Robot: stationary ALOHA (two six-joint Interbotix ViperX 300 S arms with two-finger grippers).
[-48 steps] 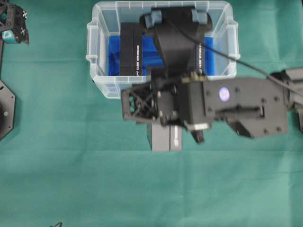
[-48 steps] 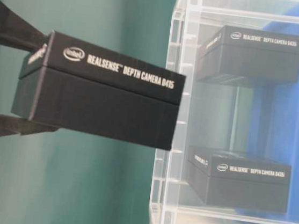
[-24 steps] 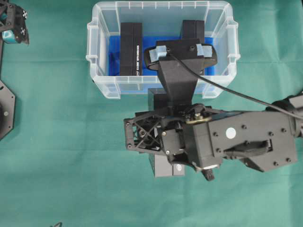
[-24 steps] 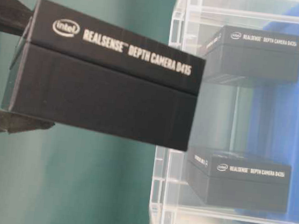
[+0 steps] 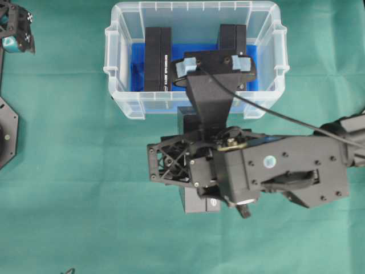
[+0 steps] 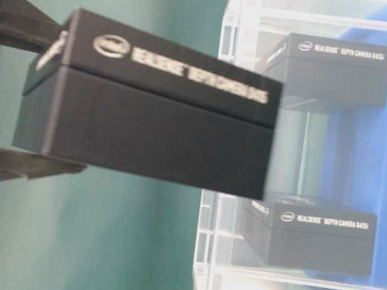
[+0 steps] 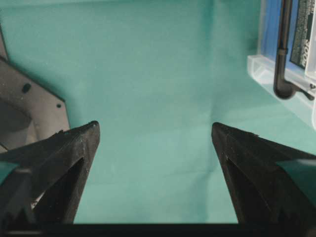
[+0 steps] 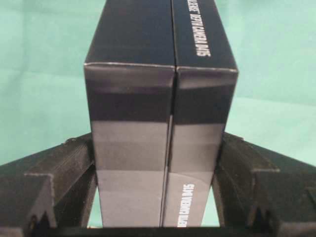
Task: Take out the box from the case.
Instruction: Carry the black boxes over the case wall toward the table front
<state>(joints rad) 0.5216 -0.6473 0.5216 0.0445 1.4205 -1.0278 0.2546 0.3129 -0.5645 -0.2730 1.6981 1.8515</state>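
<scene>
Gripping a black RealSense camera box [image 8: 160,113] between its jaws, the right gripper [image 8: 157,197] holds it above the green surface [image 5: 85,200], just outside the clear case [image 5: 122,105]. Two matching boxes [image 5: 158,60] stand inside. The left gripper [image 7: 155,143] jaws gape wide, holding nothing.

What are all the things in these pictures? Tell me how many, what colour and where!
case: one, clear with a blue bottom, at the top of the overhead view.
boxes in the case: two, black, one left and one right.
held box: one, black, outside the case, above the cloth.
cloth: one, green, covering the table.
left pincer: one, black, open, holding nothing.
right pincer: one, black, shut on the held box.
</scene>
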